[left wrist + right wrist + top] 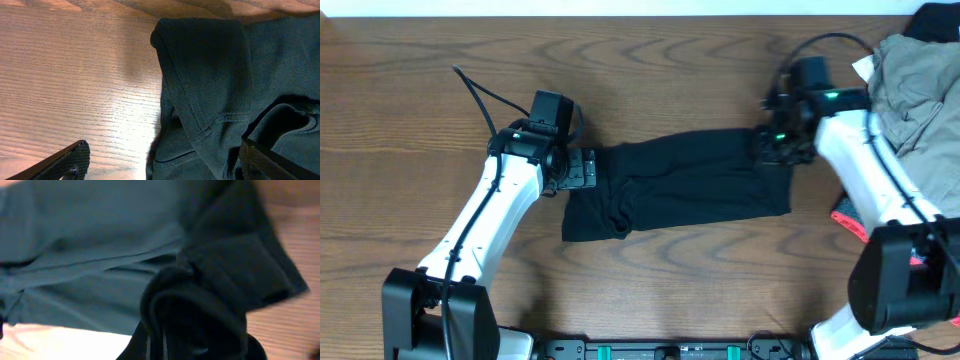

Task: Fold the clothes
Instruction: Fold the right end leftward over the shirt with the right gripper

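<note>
Black short-sleeved fabric shirt lies mid brown wooden table, already a long strip. Left gripper is wide open & empty at its left edge; right gripper is pinched on the right end. Imo grab both layers w/ left, keep edges lined up.

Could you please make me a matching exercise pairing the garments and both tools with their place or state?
1. black shirt
2. khaki-grey garment
3. left tool
4. right tool

A. shut on the shirt's corner
B. heaped at the table's far right corner
C. open at the shirt's edge
D. spread mid-table

Pairs: 1-D, 2-B, 3-C, 4-A
</note>
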Action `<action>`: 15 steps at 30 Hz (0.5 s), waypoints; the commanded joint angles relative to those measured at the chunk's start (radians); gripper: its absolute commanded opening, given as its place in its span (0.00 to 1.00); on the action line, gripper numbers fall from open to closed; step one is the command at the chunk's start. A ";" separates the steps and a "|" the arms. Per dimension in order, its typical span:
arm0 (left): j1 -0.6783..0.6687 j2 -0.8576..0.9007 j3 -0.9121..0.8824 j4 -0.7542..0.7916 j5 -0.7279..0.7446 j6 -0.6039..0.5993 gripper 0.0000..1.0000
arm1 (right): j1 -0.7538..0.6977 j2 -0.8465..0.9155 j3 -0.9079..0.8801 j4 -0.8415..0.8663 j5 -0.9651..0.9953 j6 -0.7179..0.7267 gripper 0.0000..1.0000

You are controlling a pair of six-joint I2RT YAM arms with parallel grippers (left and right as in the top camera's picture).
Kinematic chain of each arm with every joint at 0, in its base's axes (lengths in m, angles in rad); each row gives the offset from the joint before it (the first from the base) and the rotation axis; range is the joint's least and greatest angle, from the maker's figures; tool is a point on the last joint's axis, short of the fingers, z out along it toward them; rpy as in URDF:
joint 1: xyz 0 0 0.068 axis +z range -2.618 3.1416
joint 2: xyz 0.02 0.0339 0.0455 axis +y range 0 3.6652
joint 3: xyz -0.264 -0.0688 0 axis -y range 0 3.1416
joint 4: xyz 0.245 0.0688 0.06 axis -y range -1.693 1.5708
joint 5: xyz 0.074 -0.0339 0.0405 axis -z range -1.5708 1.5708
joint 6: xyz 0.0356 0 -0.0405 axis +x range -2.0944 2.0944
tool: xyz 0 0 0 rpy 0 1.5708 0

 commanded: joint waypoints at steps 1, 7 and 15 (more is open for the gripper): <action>0.004 0.003 0.013 -0.009 0.000 0.001 0.96 | 0.083 0.018 0.004 -0.001 0.036 0.054 0.01; 0.004 0.003 0.013 -0.015 -0.001 0.001 0.96 | 0.201 0.111 0.004 0.003 0.037 0.079 0.01; 0.004 0.003 0.013 -0.016 -0.001 0.001 0.96 | 0.287 0.192 0.004 0.160 0.038 0.087 0.01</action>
